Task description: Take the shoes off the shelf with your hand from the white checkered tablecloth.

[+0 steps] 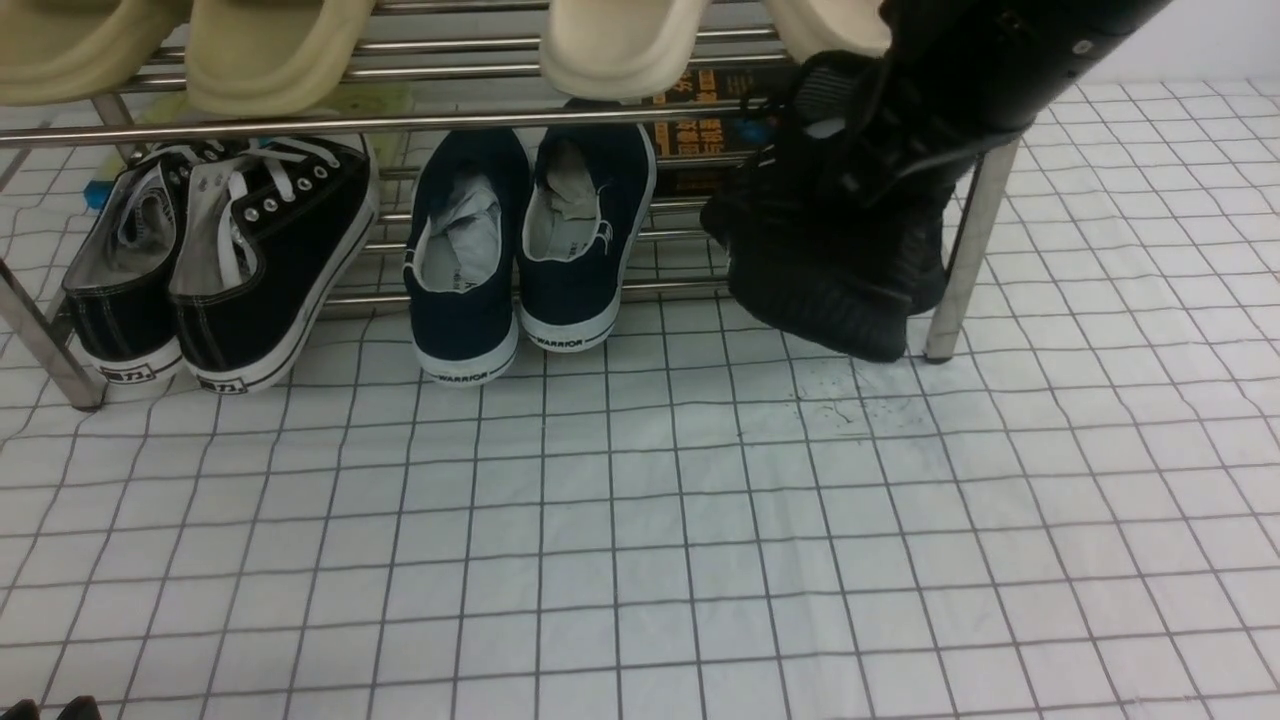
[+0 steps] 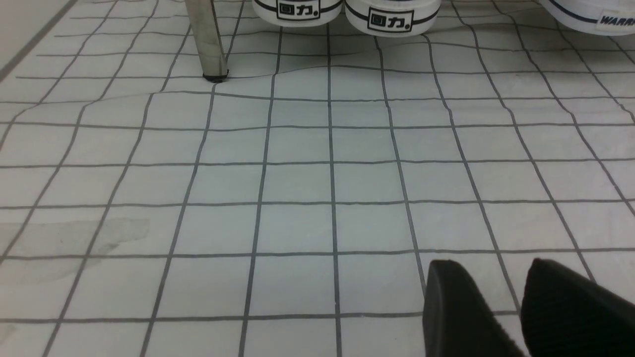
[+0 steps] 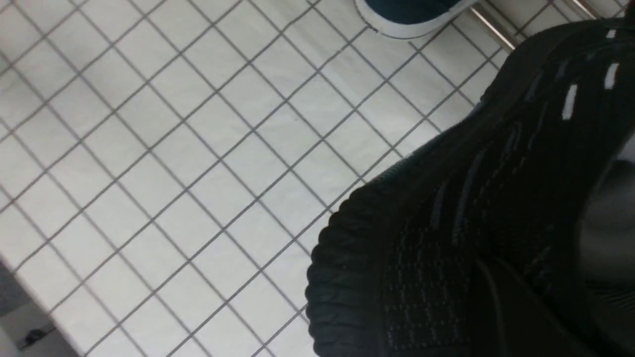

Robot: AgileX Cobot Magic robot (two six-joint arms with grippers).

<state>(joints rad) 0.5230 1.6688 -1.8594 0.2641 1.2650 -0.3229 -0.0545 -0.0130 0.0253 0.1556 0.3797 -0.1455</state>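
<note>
The black knit sneakers [image 1: 835,250] hang tilted, toes down, at the right end of the chrome shelf [image 1: 300,124], beside its right leg [image 1: 962,250]. Their soles are just above the white checkered tablecloth [image 1: 640,520]. My right gripper [image 1: 880,130] comes down from the upper right and is shut on the sneakers' upper part; its fingers are lost in the dark. In the right wrist view one sneaker [image 3: 446,223] with a ribbed sole and white dashes fills the right part of the frame. My left gripper [image 2: 491,270] is open and empty low over the cloth, and it also shows in the front view [image 1: 48,708].
Black canvas sneakers with white soles [image 1: 220,260] and navy WARRIOR slip-ons [image 1: 520,240] stand on the lower tier. Cream slippers [image 1: 270,45] lie on the upper tier. A dark box with yellow print [image 1: 700,120] sits behind. The left rack leg [image 2: 208,44] stands ahead of my left gripper.
</note>
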